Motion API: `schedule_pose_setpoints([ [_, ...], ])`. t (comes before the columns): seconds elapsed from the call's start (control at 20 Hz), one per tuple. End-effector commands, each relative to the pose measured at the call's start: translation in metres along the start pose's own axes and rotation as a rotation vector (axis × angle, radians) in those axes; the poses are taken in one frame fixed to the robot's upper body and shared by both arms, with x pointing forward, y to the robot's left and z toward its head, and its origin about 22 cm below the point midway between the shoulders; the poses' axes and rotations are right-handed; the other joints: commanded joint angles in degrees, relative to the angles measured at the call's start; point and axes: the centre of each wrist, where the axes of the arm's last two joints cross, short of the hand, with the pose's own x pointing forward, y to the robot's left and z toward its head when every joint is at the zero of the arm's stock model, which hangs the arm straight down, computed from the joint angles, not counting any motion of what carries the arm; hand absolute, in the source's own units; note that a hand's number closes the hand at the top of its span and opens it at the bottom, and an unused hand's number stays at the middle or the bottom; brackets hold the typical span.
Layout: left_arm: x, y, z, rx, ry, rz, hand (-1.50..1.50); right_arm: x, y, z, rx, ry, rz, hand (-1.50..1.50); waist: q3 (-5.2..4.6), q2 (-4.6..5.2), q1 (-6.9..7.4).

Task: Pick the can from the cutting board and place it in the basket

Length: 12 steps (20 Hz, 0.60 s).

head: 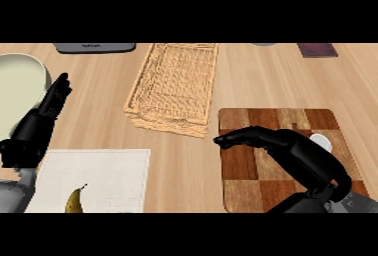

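The wooden checkered cutting board (251,175) lies at the lower right. On its right part a pale grey can (322,142) peeks out from behind my right hand (291,150), which hides most of it. That hand hovers over the board, fingers loosely bent and pointing left, with nothing seen between them; the can sits at the hand's back side. The woven basket (173,90) stands empty in the middle, up and left of the board. My left hand (46,112) rests open at the left edge, fingers up.
A pale round plate (18,87) sits at the far left, partly behind the left hand. A white cloth (100,177) with a banana tip (74,200) lies at the lower left. A grey device (94,47) and a dark flat object (317,50) line the far edge.
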Motion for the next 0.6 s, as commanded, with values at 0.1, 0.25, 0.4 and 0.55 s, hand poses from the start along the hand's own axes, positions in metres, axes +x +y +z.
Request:
schedule_pose_setpoints([
  [0.1, 0.007, 0.007, -0.005, -0.014, -0.011, -0.015, 0.0, 0.086, -0.034, 0.004, -0.119, 0.109, 0.589, -1.5, -0.17, -0.16, 1.19],
  [0.25, 0.006, -0.009, -0.007, -0.041, -0.022, 0.019, 0.0, 0.119, -0.049, 0.0, 0.017, 0.255, 0.843, -1.5, -0.21, 0.47, 2.02],
  [0.4, 0.009, -0.008, -0.017, -0.04, -0.034, 0.009, 0.0, 0.14, -0.052, -0.003, 0.231, 0.397, 1.025, -1.5, -0.28, 0.95, 2.35],
  [0.55, 0.009, -0.013, -0.01, -0.05, -0.056, 0.008, 0.0, 0.15, -0.071, -0.004, 0.393, 0.521, 1.053, -1.5, -0.12, 0.87, 3.66],
])
